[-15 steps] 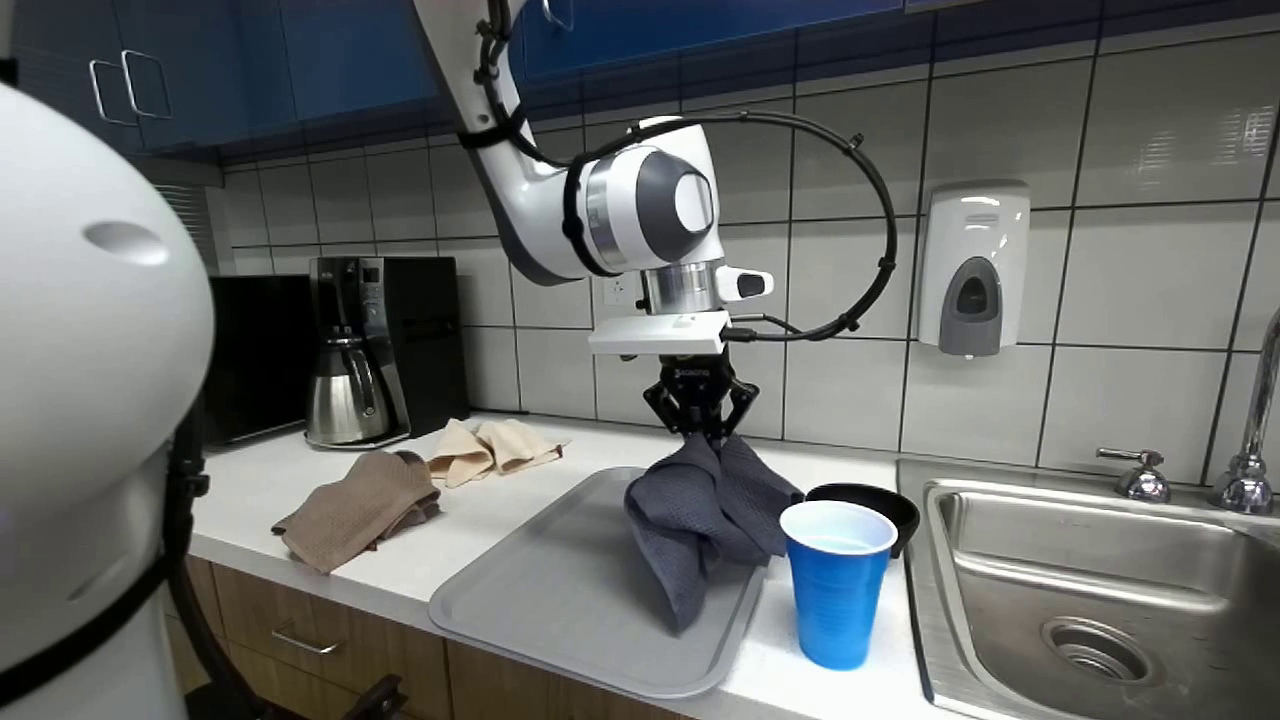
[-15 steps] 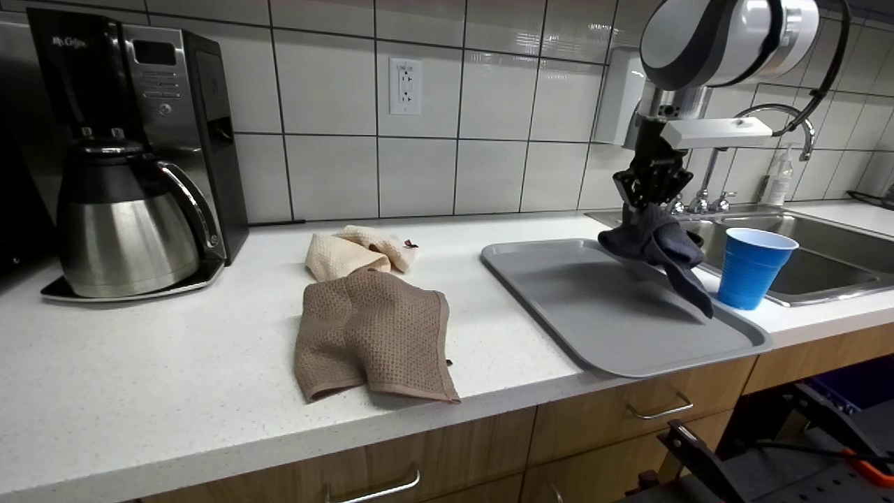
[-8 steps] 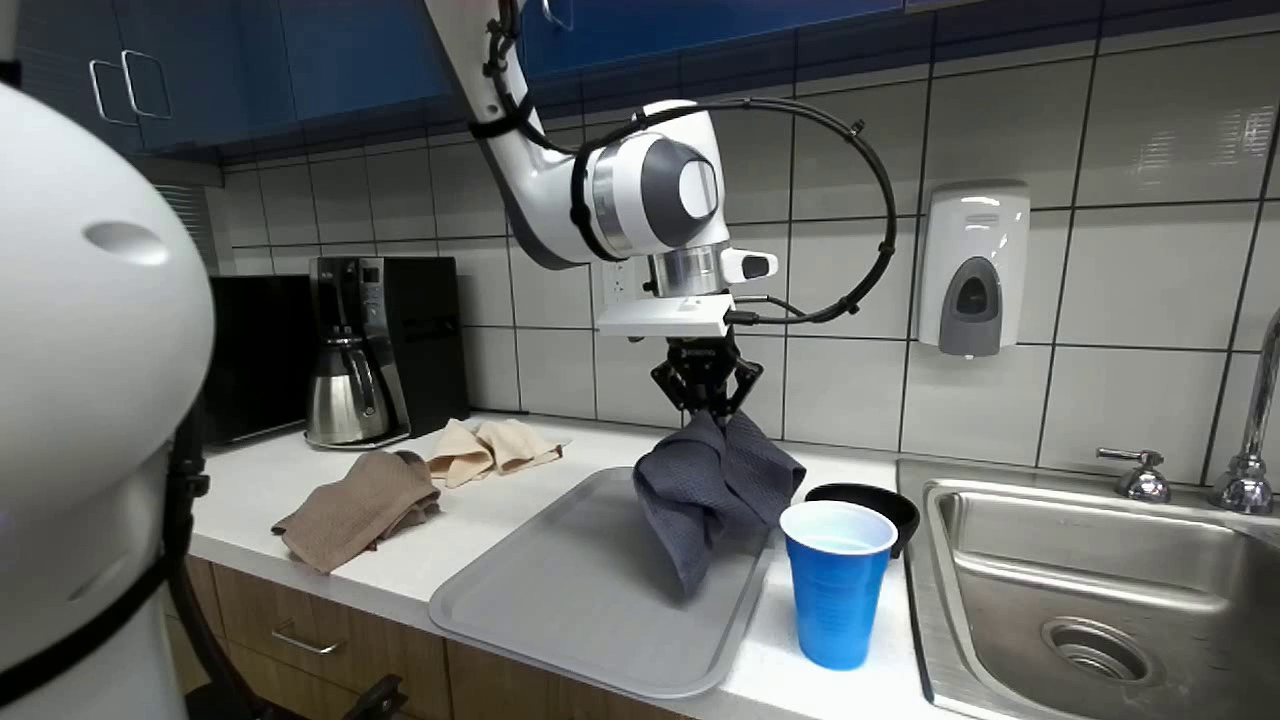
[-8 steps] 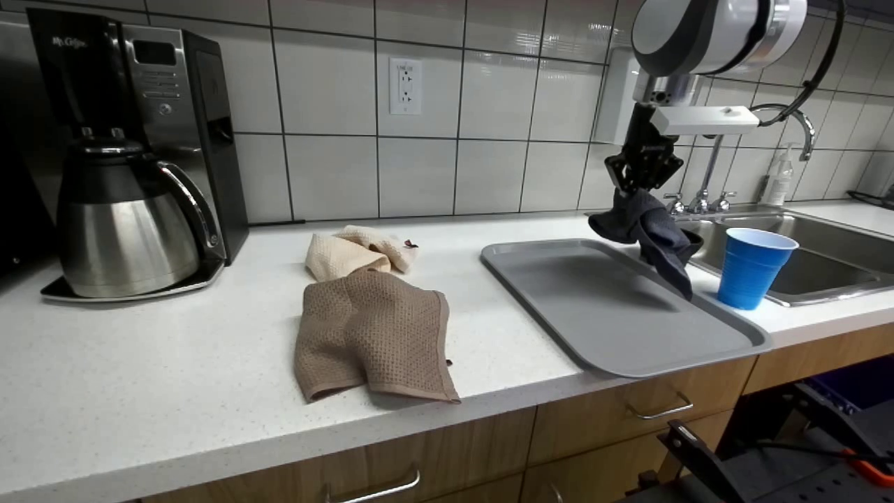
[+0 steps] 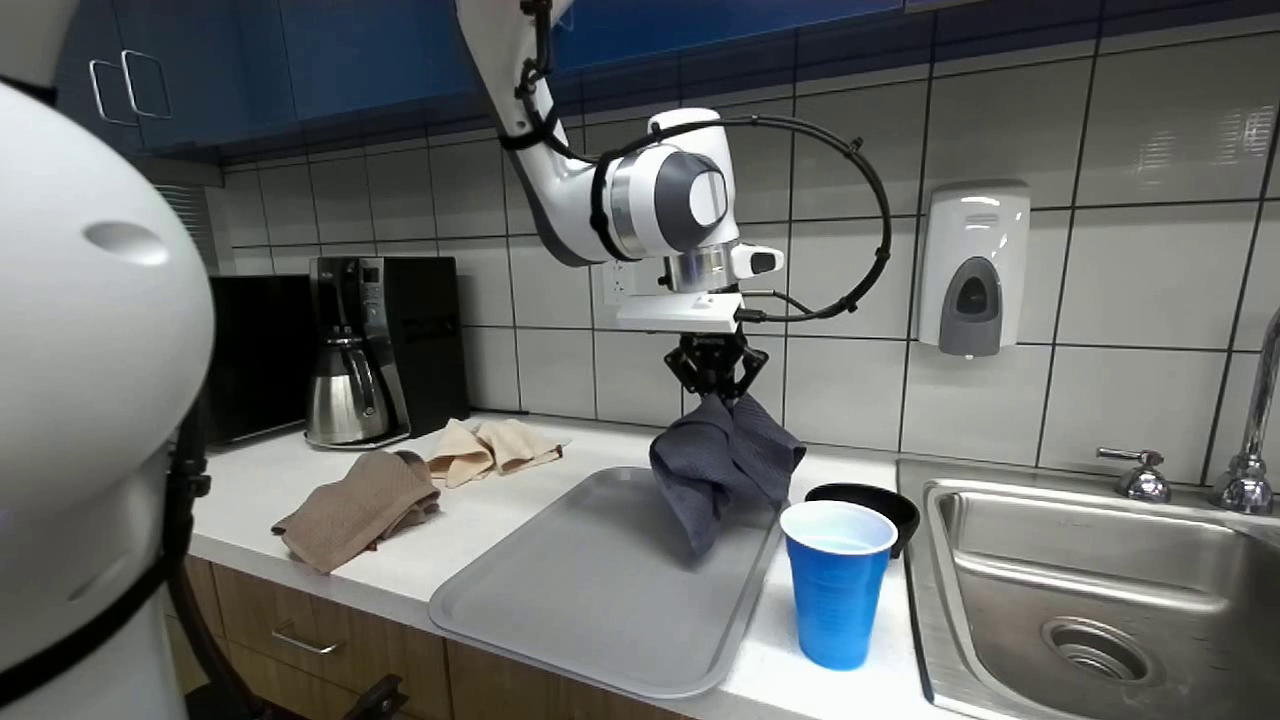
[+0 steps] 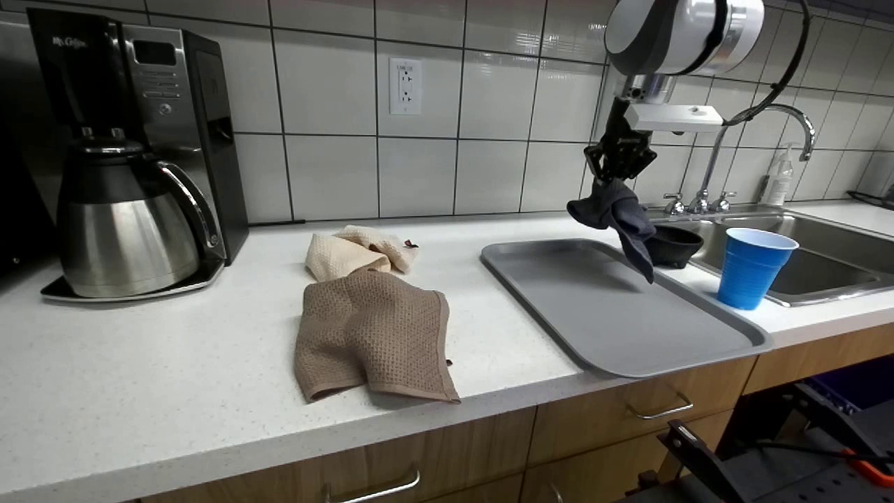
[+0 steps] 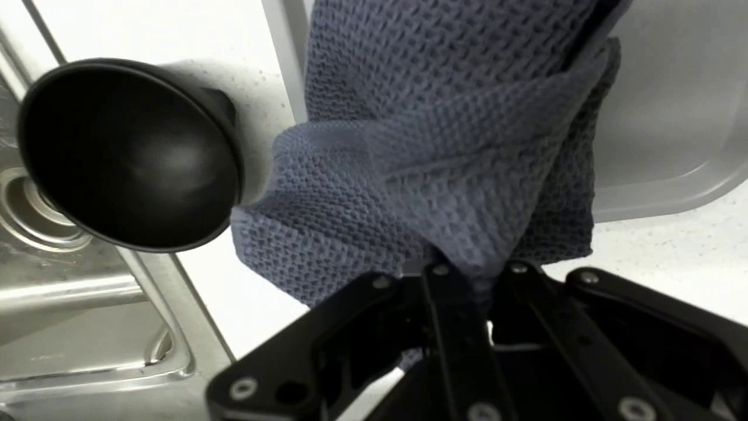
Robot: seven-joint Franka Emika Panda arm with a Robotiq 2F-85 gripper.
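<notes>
The arm (image 5: 565,200) is white — cable (image 5: 884,222) and end effector (image 5: 720,395) black.

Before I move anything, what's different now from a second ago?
The end effector has risen a little and shifted toward the tiled wall, keeping its grip on the dark grey-blue cloth. In an exterior view, more of the black bowl now shows behind it. The tray, blue cup, brown cloth and cream cloth stayed put.
</notes>
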